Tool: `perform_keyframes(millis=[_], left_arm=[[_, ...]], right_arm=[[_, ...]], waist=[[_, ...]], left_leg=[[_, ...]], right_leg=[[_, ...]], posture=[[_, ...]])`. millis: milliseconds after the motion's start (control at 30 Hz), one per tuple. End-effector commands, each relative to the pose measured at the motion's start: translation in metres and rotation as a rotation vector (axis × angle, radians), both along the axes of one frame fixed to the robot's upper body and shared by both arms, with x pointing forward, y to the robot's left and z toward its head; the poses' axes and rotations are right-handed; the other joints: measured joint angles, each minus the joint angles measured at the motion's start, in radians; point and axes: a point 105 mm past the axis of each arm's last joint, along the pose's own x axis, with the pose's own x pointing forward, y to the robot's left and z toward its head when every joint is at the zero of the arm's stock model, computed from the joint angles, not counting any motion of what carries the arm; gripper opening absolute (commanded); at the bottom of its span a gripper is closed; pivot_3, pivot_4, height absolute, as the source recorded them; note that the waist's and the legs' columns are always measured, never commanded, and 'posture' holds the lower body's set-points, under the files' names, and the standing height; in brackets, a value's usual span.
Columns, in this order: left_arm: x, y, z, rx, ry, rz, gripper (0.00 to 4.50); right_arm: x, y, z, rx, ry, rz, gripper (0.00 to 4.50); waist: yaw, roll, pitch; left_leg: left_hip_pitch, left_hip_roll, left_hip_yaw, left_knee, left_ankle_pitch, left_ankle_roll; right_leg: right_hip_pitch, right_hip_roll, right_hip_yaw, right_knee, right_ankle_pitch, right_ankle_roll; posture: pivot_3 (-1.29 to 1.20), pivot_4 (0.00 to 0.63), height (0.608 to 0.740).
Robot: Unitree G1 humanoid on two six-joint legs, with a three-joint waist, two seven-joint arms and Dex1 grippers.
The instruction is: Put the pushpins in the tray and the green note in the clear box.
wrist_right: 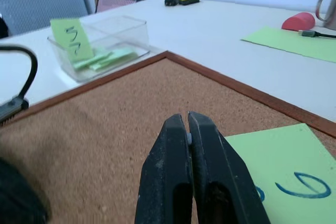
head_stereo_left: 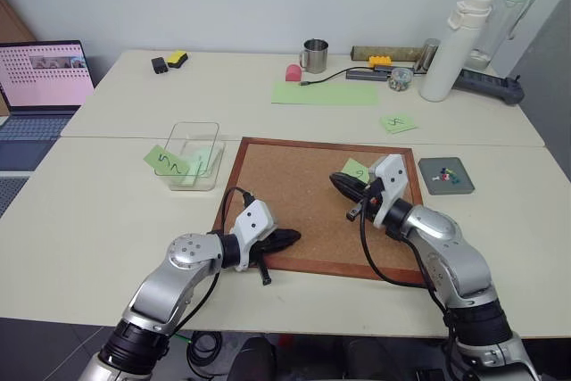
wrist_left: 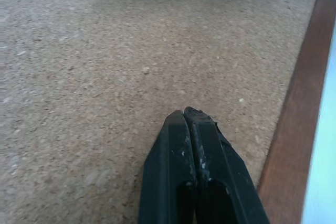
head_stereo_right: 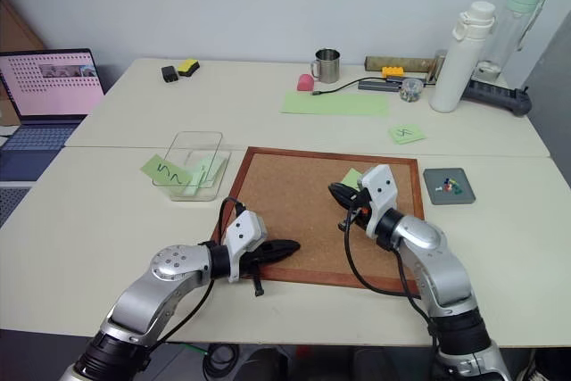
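My right gripper (wrist_right: 188, 129) is pressed together, a whitish speck between its tips. Just beside it the green note (wrist_right: 286, 177), light green with a blue handwritten mark, lies on the cork board (head_stereo_left: 294, 194). My left gripper (wrist_left: 185, 118) is pressed together over the board.

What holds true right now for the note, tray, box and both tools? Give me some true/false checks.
1. The green note lies on the cork board. True.
2. The tray is empty. False: several coloured pushpins lie in it.
3. The left tool is shut, over the cork board. True.
4. The clear box sits on the cork board. False: it stands on the table, off the board's left side.
5. The right tool is wide open. False: it is shut.
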Motion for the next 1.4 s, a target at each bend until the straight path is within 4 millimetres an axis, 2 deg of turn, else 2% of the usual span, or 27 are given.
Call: perform_keyframes(millis=[33,100,267,500,767,1100,1200,1400], left_arm=[[0.023,0.010,0.044,-0.272,0.066,0.113,0.53],[0.027,0.011,0.061,-0.398,0.135,0.114,0.99],[0.027,0.011,0.087,-0.566,0.276,0.040,2.05],[0.027,-0.002,0.089,-0.612,0.409,-0.001,3.32],[0.013,-0.017,0.090,-0.614,0.479,-0.095,3.32],[0.016,-0.023,0.089,-0.640,0.437,-0.087,3.32],[0.018,-0.022,0.088,-0.642,0.429,-0.072,2.91],[0.014,-0.021,0.092,-0.667,0.428,-0.105,1.62]], right_arm=[[-0.009,0.003,0.002,-0.139,-0.135,0.082,0.00],[-0.013,0.003,0.001,-0.217,-0.187,0.131,0.00],[-0.025,0.003,0.001,-0.359,-0.305,0.257,0.00],[-0.042,0.012,0.009,-0.466,-0.450,0.420,0.00],[-0.052,0.029,0.020,-0.471,-0.530,0.508,0.00],[-0.059,0.044,0.027,-0.437,-0.572,0.554,0.00],[-0.059,0.044,0.028,-0.435,-0.575,0.554,0.00],[-0.060,0.045,0.028,-0.429,-0.576,0.556,0.00]], waist=[[-0.001,-0.001,0.001],[-0.002,-0.002,0.001],[-0.003,-0.003,0.001],[-0.001,-0.003,0.002],[-0.002,-0.003,0.002],[0.000,-0.003,0.002],[0.000,-0.003,0.002],[0.000,-0.003,0.002]], left_leg=[[0.000,0.000,0.000,0.000,0.000,0.000],[-0.001,0.000,-0.001,0.000,0.000,0.000],[-0.001,0.000,0.000,0.000,0.000,0.000],[-0.001,0.000,-0.001,0.001,0.002,-0.004],[-0.001,0.000,-0.001,0.001,0.003,-0.005],[-0.001,0.000,-0.001,0.001,0.003,-0.005],[-0.001,0.000,-0.001,0.001,0.003,-0.005],[-0.001,0.000,-0.001,0.001,0.003,-0.005]], right_leg=[[0.000,0.000,0.000,0.000,0.000,0.000],[0.000,0.000,-0.001,0.000,0.000,0.000],[0.000,0.000,0.000,-0.001,0.000,0.000],[0.000,0.000,-0.001,-0.001,0.000,0.000],[0.000,0.000,-0.001,-0.001,0.000,0.000],[0.000,0.000,0.000,-0.001,0.000,0.000],[0.000,-0.001,0.000,-0.001,0.000,0.000],[0.000,-0.001,0.000,-0.001,0.000,0.000]], posture=[[0.00,0.150,0.740],[0.00,0.150,0.740],[0.00,0.150,0.740],[0.00,0.150,0.740],[0.00,0.150,0.740],[0.00,0.150,0.740],[0.00,0.150,0.740],[0.00,0.150,0.740]])
